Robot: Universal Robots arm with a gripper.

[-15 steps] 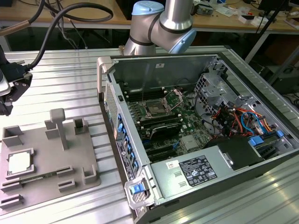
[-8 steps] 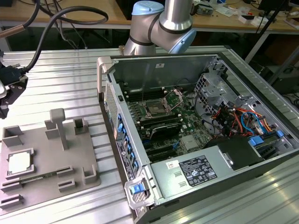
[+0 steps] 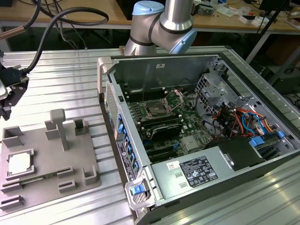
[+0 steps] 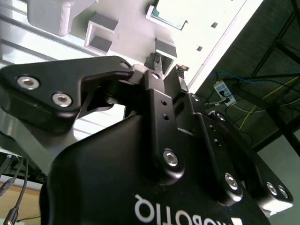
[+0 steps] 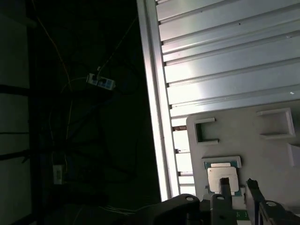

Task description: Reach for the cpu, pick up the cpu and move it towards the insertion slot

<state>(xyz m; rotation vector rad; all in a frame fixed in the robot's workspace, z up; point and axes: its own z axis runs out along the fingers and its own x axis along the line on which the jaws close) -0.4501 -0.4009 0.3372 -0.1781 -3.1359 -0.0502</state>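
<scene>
Hand hovers narrowly parted, empty, over the cpu, flat, plate up; exterior view shows the insertion slot well apart.

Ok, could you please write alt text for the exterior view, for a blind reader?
The gripper hangs at the exterior view's left edge, above a grey fixture plate holding the cpu. At that view's right, an open computer case shows the insertion slot on its green board.

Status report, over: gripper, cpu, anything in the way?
Gripper open, empty, near the cpu. Cpu lying in grey holder, not lifted. Case wall stands between holder and insertion slot.
</scene>
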